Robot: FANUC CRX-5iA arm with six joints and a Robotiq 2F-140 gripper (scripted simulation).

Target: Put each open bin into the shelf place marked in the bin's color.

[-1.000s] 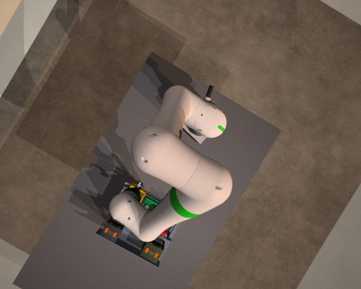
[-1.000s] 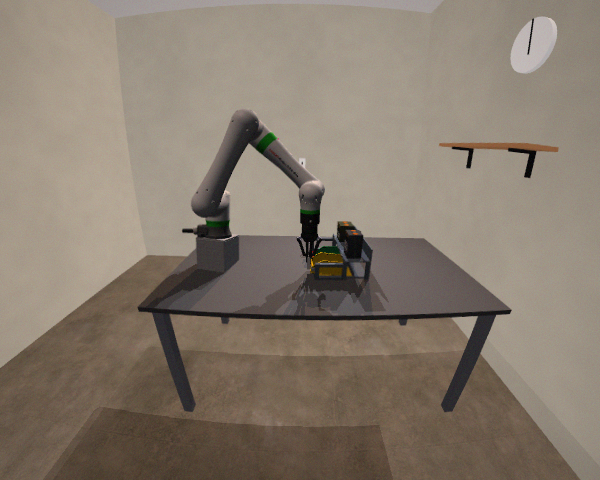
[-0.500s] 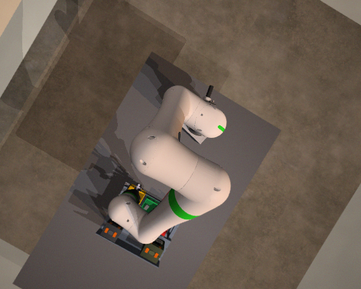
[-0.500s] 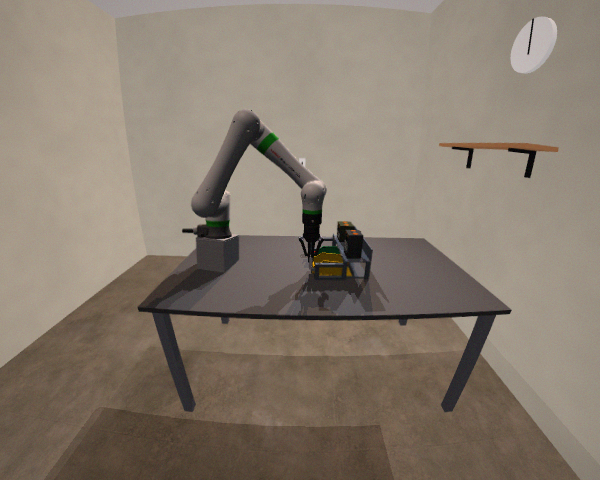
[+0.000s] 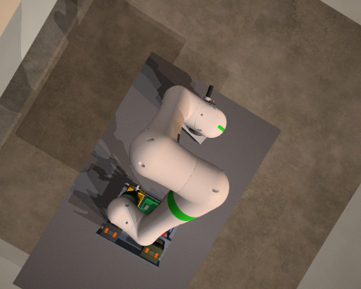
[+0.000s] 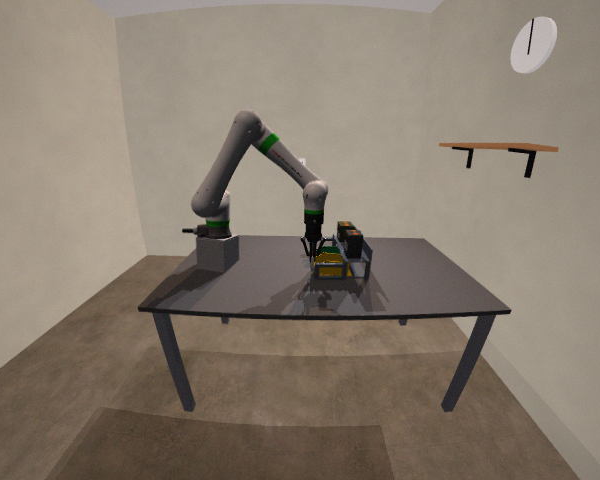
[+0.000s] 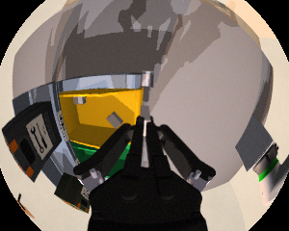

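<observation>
In the exterior view, a white clock [image 6: 540, 45] hangs toward two o'clock, above a wooden board [image 6: 496, 146] on black brackets [image 6: 531, 164]. A small white plate [image 6: 303, 161], partly hidden, sits toward twelve. From above, a black case [image 5: 111, 232] [image 6: 353, 245] [image 7: 29, 144] with orange latches lies toward seven, an olive case [image 5: 151, 253] [image 6: 344, 226] [image 7: 71, 193] nearer six.

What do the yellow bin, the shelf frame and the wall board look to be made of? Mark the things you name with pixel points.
Yellow bin [image 6: 329, 257] [image 7: 89, 113]: probably moulded plastic; even saturated color, thin walls.
Shelf frame [image 6: 345, 269]: likely painted metal; slim blue-grey bars, though plastic is possible.
Wall board [image 6: 496, 145]: apparently wood, warm orange-brown; no grain readable, so laminate is possible.
</observation>
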